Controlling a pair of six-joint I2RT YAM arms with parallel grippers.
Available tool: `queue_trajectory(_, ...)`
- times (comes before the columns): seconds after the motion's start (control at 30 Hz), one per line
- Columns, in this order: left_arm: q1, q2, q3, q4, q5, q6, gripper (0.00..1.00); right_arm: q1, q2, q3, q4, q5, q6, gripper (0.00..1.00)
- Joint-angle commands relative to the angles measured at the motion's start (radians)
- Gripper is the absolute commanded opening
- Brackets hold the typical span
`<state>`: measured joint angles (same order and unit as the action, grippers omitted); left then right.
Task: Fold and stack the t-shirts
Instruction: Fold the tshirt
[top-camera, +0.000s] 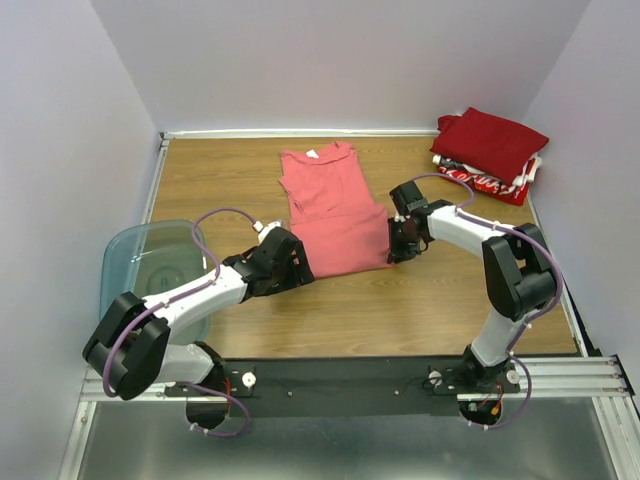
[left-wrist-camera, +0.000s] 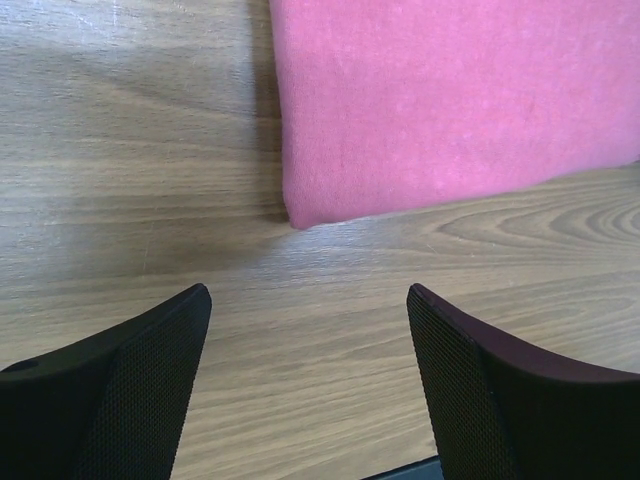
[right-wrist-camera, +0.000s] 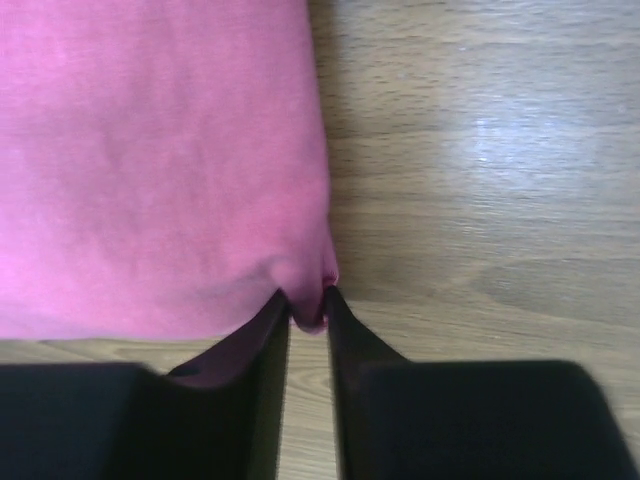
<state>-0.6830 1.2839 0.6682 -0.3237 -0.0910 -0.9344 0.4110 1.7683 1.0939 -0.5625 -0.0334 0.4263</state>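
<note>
The salmon-pink t-shirt (top-camera: 333, 211) lies partly folded on the middle of the wooden table, collar to the far side. My right gripper (top-camera: 396, 252) is shut on the shirt's near right corner (right-wrist-camera: 312, 306), pinching the cloth between its fingertips. My left gripper (top-camera: 300, 272) is open and empty, just short of the shirt's near left corner (left-wrist-camera: 300, 212), with bare wood between its fingers (left-wrist-camera: 150, 360). A dark red t-shirt (top-camera: 492, 142) lies folded on a red t-shirt with white print (top-camera: 480, 182) at the far right corner.
A translucent blue-grey plastic bin (top-camera: 150, 270) stands at the left edge of the table beside my left arm. White walls close in the table on the left, far and right sides.
</note>
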Motion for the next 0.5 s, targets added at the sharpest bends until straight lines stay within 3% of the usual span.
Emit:
queue_trajectory(0.0,-0.01,0.012,-0.004,-0.005,-0.029,-0.029,0.84,-0.005,0.025,-0.029,0.026,-0.029,-0.029,0.21)
queue_trajectory(0.03,-0.009,0.021,-0.002,-0.006,-0.03,-0.032,0.83,-0.005,0.025,-0.031,0.024,-0.028,-0.029,0.15)
queue_trajectory(0.13,-0.01,0.046,0.01,-0.011,-0.042,-0.046,0.78,-0.006,0.02,-0.042,0.023,-0.03,-0.029,0.11)
queue_trajectory(0.47,-0.018,0.149,0.082,-0.014,-0.084,-0.038,0.64,-0.005,0.016,-0.046,0.023,-0.03,-0.031,0.09)
